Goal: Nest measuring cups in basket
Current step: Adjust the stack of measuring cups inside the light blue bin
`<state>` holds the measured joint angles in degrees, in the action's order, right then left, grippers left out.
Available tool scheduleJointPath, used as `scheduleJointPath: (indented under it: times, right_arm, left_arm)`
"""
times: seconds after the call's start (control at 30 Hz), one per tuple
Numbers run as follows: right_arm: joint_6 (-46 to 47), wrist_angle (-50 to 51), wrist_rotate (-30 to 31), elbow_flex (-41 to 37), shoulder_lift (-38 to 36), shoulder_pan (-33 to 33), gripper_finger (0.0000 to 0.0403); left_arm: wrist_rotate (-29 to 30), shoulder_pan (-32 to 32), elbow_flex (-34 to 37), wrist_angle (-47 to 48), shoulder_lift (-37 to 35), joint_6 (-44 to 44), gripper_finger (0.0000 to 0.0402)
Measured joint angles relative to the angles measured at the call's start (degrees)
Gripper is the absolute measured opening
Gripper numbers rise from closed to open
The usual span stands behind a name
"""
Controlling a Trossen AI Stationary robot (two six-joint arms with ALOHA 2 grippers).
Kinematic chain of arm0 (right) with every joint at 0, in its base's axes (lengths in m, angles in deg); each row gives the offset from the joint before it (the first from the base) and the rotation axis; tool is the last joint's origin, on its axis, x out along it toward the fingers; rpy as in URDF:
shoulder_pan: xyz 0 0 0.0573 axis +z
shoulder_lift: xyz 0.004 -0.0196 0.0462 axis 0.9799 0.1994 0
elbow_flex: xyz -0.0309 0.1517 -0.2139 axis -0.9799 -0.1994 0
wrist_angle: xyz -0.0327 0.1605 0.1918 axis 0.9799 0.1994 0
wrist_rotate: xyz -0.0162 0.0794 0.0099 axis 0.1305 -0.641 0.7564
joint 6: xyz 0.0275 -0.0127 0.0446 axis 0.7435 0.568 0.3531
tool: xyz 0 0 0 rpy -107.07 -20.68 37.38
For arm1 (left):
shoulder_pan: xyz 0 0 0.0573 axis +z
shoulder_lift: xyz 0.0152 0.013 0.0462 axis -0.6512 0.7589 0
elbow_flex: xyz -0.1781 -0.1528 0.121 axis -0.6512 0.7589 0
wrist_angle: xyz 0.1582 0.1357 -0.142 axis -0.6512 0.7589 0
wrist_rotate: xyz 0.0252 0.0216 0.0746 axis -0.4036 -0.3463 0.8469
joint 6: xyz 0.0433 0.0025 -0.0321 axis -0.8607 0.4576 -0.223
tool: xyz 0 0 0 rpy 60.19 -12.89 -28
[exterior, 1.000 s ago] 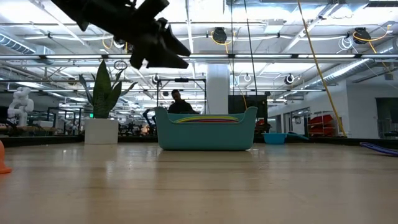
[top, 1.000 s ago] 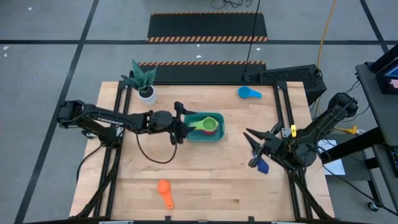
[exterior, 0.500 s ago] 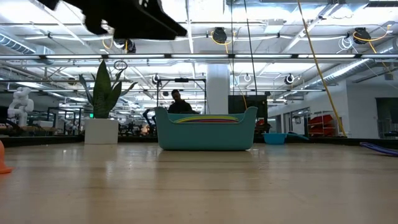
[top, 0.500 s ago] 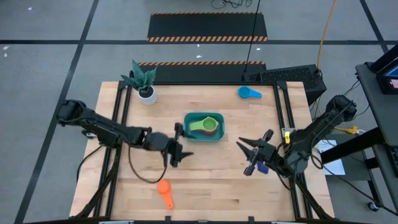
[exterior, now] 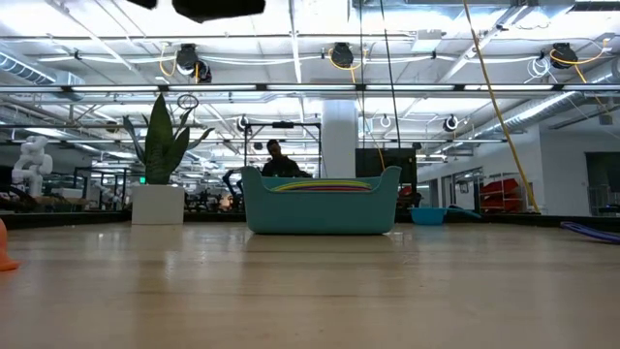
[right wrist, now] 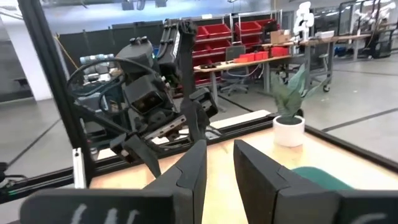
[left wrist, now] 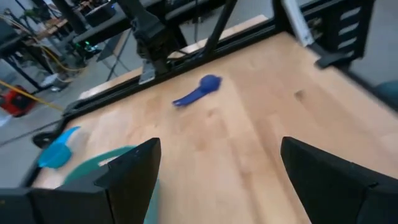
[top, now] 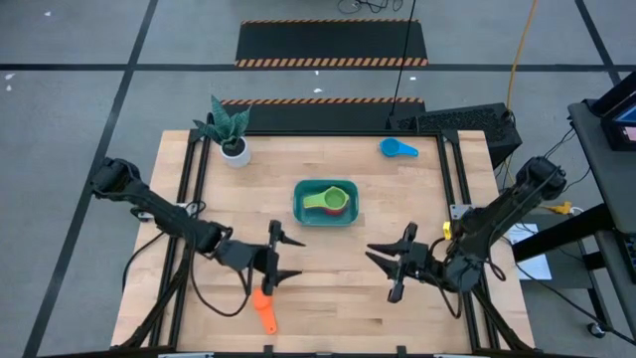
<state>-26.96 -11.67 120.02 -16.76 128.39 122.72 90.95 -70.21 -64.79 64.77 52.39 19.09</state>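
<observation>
Our left gripper [top: 286, 260] hung wide open, empty, near the orange cup [top: 263, 309], well apart from the basket [top: 296, 203]. A skewed descent could knock it away. The right gripper [top: 384, 270], narrowly parted, held nothing.

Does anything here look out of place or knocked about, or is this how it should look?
Nothing looks spilled or broken. Three measuring cups lie scattered away from the teal basket: an orange cup near the front edge, a light blue cup at the back, and a dark blue cup towards the right side. The potted plant stands upright.
</observation>
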Motion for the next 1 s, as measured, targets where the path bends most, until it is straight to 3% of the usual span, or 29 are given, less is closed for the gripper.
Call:
scheduleJointPath:
  times: [0.13, 0.33, 0.53, 0.7, 0.8, 1.0]
  right_arm:
    - [1.3, -0.4, 0.0, 0.0, 0.7, 0.5, 0.0075]
    - [3.1, 0.1, -1.5, 0.0, 0.7, 0.5, 0.0075]
    - [3.2, 0.0, -2.8, 0.0, 0.8, 0.6, 0.0075]
    - [0.7, -0.2, -2.7, 0.0, 0.5, 0.3, 0.0075]
    - [-2.1, -0.2, -2.5, 0.0, -0.8, -0.4, 0.0075]
    - [-11.1, 3.1, 7.1, 0.0, -2.9, -0.5, 0.0075]
  left_arm:
    - [3.0, -2.6, 0.0, -0.3, 0.0, 3.7, 0.0335]
    - [13.5, -5.1, 0.0, -0.3, 0.0, 8.0, 0.0335]
    - [13.8, -2.8, -4.5, 7.4, 0.1, 9.8, 0.0335]
    - [12.4, 2.9, -11.2, 19.6, 1.8, 9.6, 0.0335]
    - [8.6, 7.3, -13.8, 23.0, 2.4, 8.1, 0.0335]
    - [-0.4, 15.5, -14.2, 23.9, 3.4, 10.1, 0.0335]
